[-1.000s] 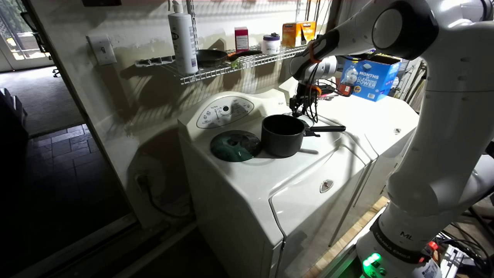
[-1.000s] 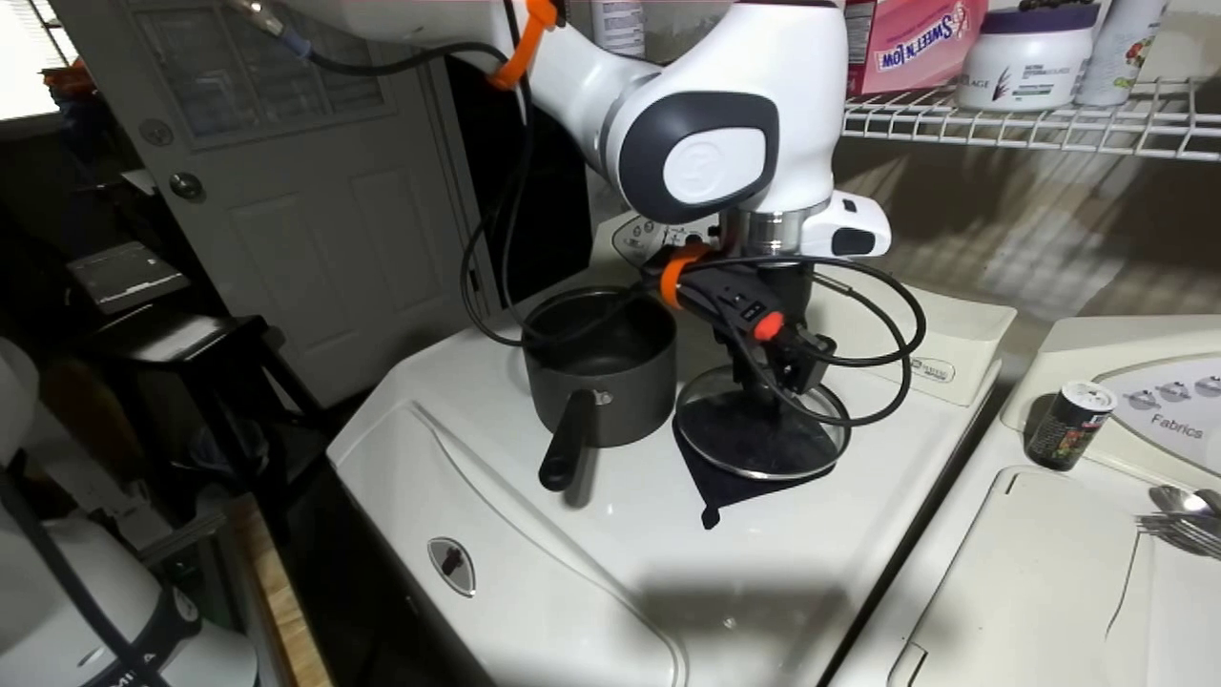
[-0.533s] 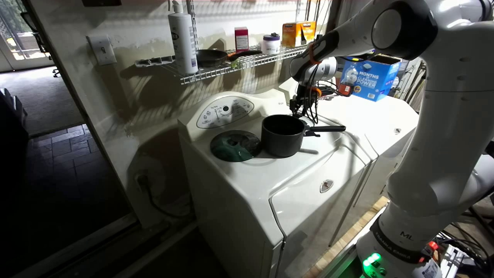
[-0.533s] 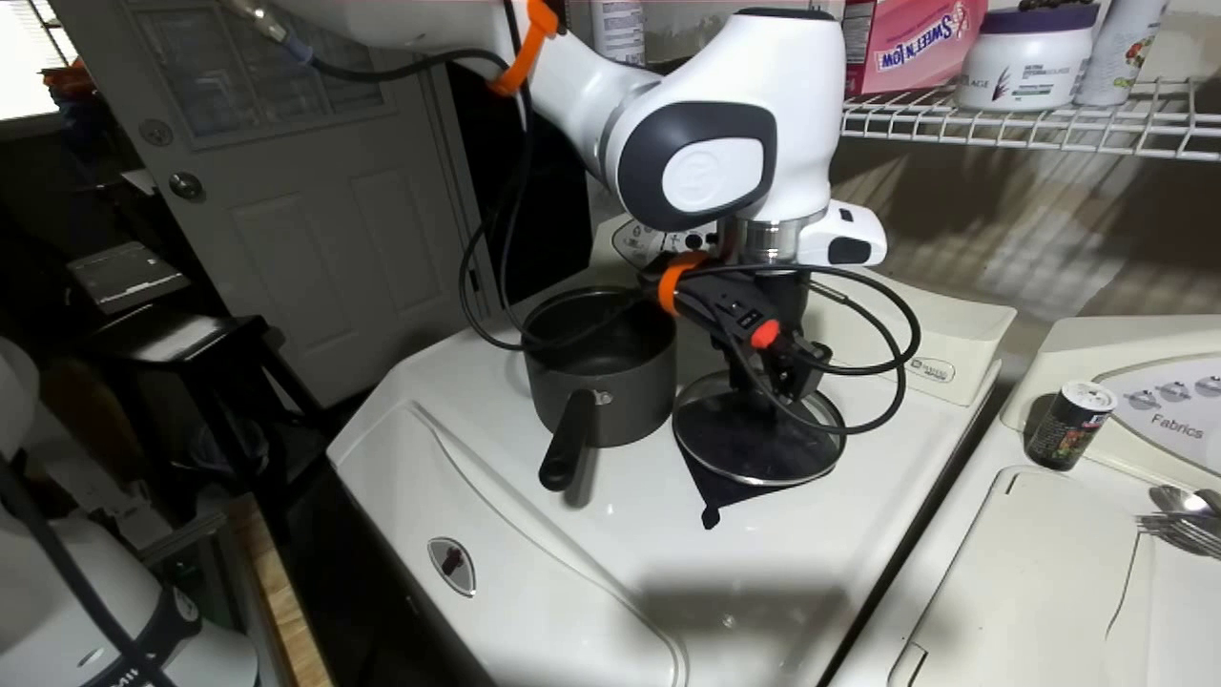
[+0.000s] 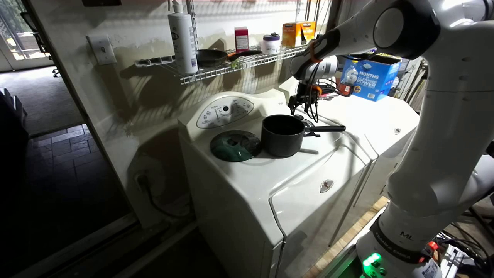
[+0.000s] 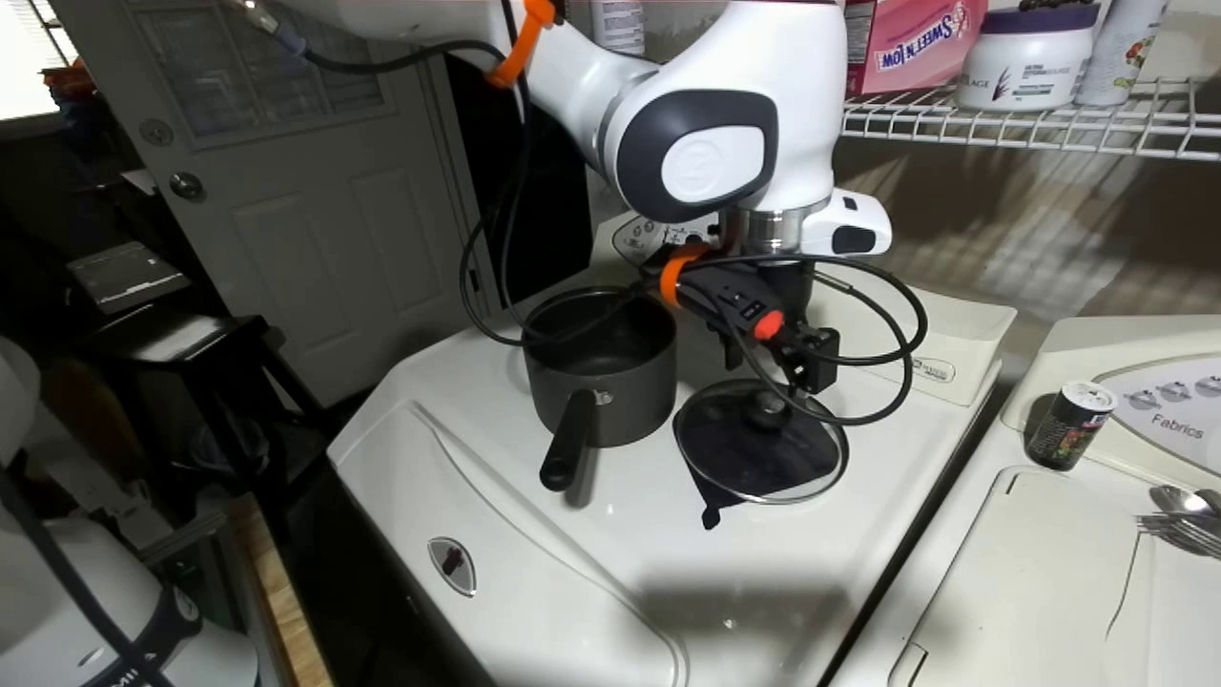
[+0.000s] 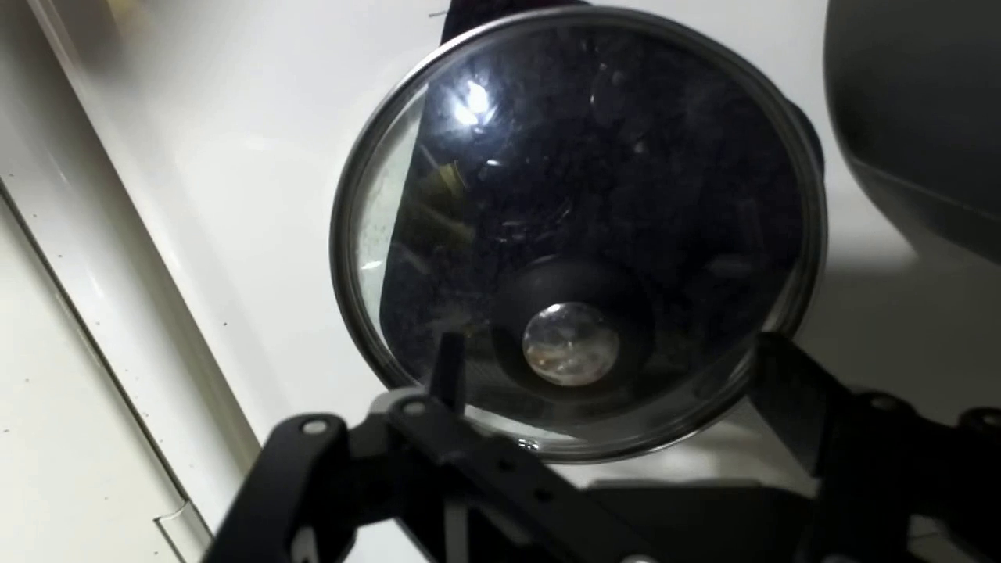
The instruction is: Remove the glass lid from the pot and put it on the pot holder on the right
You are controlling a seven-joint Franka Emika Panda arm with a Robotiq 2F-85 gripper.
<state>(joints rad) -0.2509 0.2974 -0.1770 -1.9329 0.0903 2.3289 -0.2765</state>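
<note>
In the wrist view, the lid is set on the pot holder, off the pot, in the center. The claw is spread wide, empty; all seems done

The base here is a shiny white appliance top. The pot stands upright right on it, its handle sticking out over the surface. A flat, dark greenish disc lies just beside the pot, can't tell if they're touching. Opposite side of the pot, pretty near it, there's a dark pot holder.
</note>
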